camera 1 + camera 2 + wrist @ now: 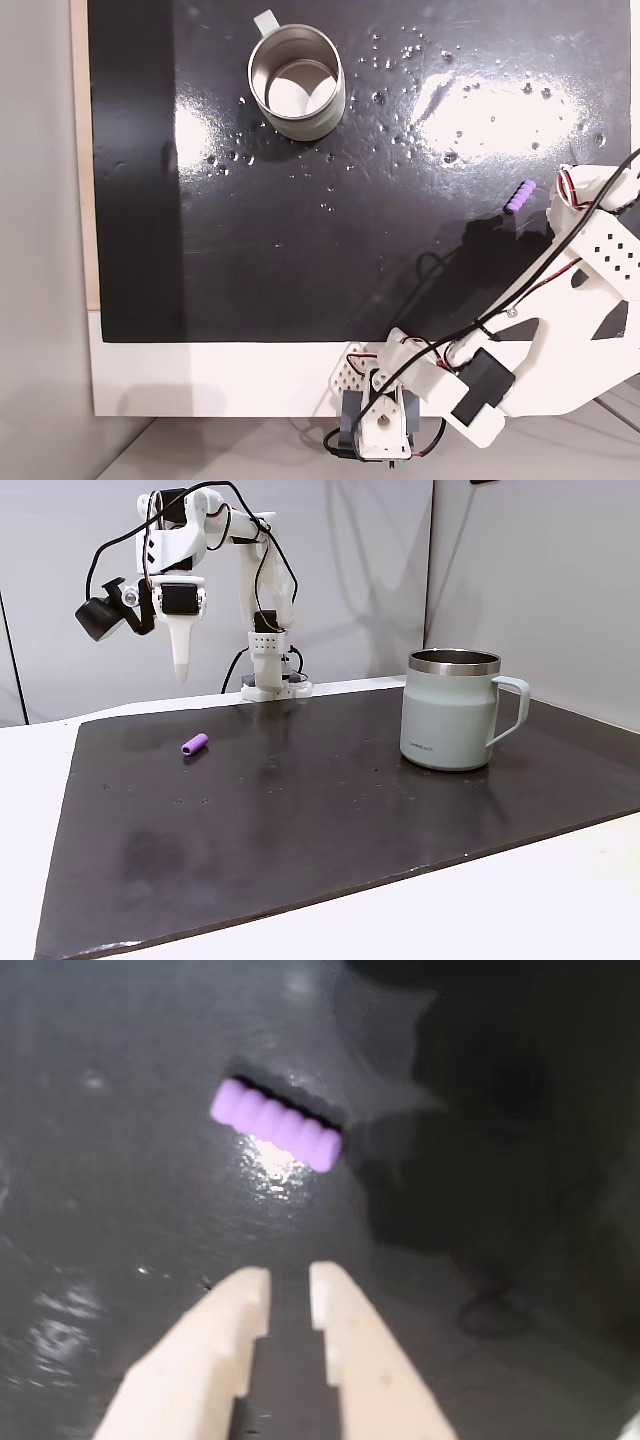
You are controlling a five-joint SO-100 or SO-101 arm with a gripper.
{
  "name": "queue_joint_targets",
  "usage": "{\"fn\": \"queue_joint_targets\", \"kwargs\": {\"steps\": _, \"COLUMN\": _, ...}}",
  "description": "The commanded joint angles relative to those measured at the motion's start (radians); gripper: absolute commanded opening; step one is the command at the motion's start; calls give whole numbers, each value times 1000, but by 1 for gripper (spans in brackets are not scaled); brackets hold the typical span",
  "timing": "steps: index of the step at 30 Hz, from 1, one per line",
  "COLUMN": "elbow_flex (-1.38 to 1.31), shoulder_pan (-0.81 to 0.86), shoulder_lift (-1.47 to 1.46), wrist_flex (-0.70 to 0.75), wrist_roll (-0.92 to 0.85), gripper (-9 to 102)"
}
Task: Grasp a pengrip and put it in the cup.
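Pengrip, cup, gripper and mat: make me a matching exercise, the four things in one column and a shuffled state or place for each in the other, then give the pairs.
Column one:
1. pengrip
2. cup
3. gripper
4. mat

Column two:
A. upright, nothing inside
B. raised above the mat, fingers slightly apart
C. black, glossy, covering the table
D. lying on its side, purple

Pairs: 1-D, 2-A, 3-B, 4-C

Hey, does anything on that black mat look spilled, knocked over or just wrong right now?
Nothing stands out. The cup stands upright on the black mat, the pengrip lies on its side apart from it, and the tool hangs above. The bright patches are glare, not liquid.
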Motion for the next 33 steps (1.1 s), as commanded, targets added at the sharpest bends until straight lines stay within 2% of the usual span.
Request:
{"fn": "queue_joint_targets", "kwargs": {"steps": 1, "elbow_flex": -67, "shoulder_pan": -3, "shoulder_lift": 5, "wrist_flex": -20, "wrist_roll": -181, "gripper": 0}}
{"fn": "queue_joint_targets", "kwargs": {"steps": 4, "elbow_flex": -60, "shoulder_pan": -8, "shoulder_lift": -11, "wrist_flex": -52, "wrist_roll": -354, "gripper": 1}}
{"fn": "queue_joint_targets", "kwargs": {"steps": 8, "elbow_flex": -60, "shoulder_pan": -3, "shoulder_lift": -34, "wrist_flex": -129, "wrist_roll": -463, "gripper": 10}}
{"fn": "queue_joint_targets", "kwargs": {"steps": 15, "elbow_flex": 28, "shoulder_pan": -26, "shoulder_lift": -58, "wrist_flex": -321, "wrist_roll": -638, "gripper": 35}}
{"fn": "queue_joint_targets", "kwargs": {"steps": 17, "elbow_flex": 87, "shoulder_pan": -28, "shoulder_lift": -58, "wrist_flex": -407, "wrist_roll": -676, "gripper": 38}}
{"fn": "queue_joint_targets", "kwargs": {"steps": 20, "elbow_flex": 166, "shoulder_pan": -31, "shoulder_lift": -64, "wrist_flex": -531, "wrist_roll": -699, "gripper": 40}}
{"fn": "queue_joint_targets", "kwargs": {"steps": 27, "elbow_flex": 391, "shoulder_pan": -18, "shoulder_lift": -18, "wrist_flex": -675, "wrist_roll": -773, "gripper": 39}}
{"fn": "queue_joint_targets", "kwargs": {"steps": 33, "elbow_flex": 612, "shoulder_pan": -5, "shoulder_lift": 80, "wrist_flex": -815, "wrist_roll": -819, "gripper": 32}}
